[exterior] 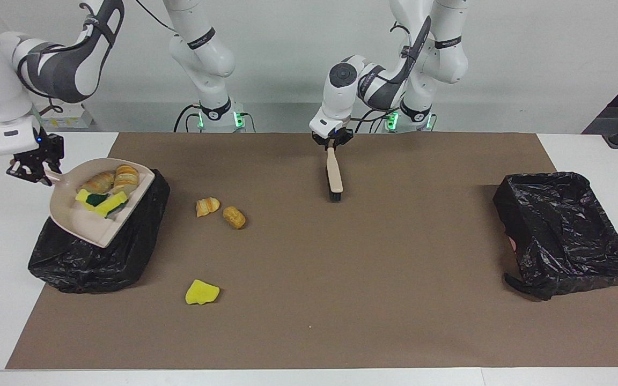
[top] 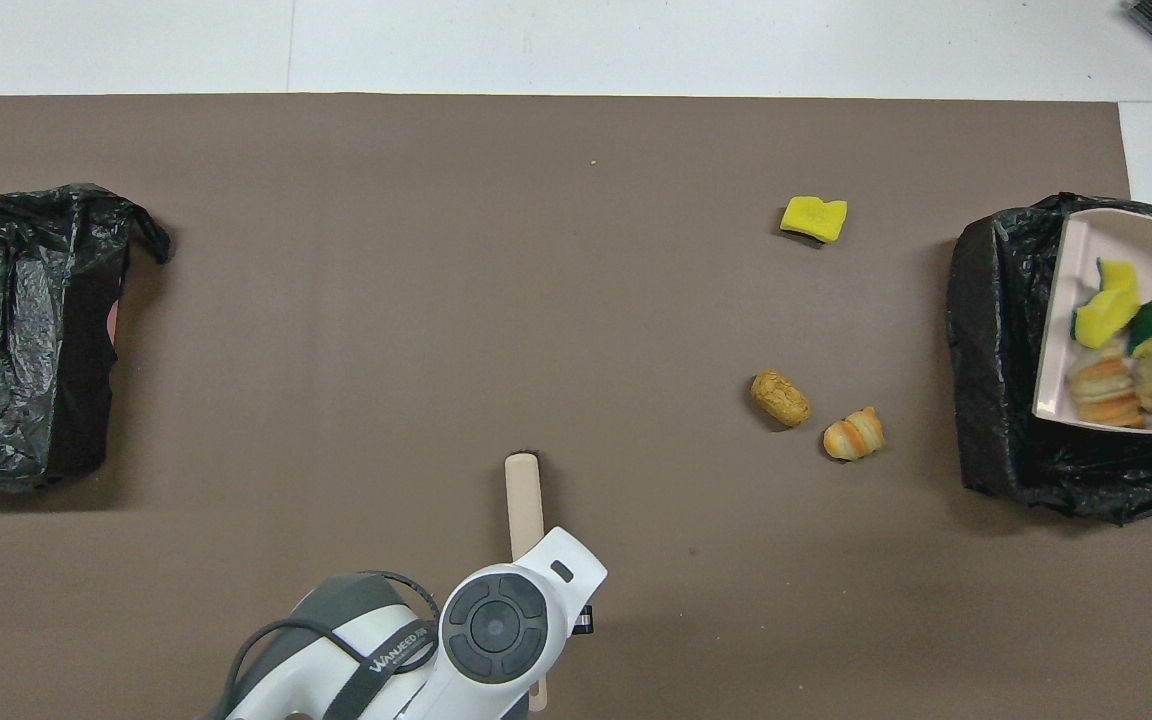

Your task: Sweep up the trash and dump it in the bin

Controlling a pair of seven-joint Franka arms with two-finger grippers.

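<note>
My right gripper (exterior: 34, 170) out of overhead view. My left arm hides brush (top: 524, 495) handle middle overhead. Dustpan (top: 1126, 250) cut by overhead edge.

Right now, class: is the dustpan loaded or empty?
Loaded. The dustpan, held over a black bin, carries two bread lumps and sponge pieces.

A band on the left arm (top: 376, 660) reads, roughly, "WANJEED TECH".

The right gripper (exterior: 34, 170) is hanging at its own end of the table, wrist bent down, fingers clamped; the left gripper (exterior: 332, 140) is pointing straight down near its base, fingers partly open
</note>
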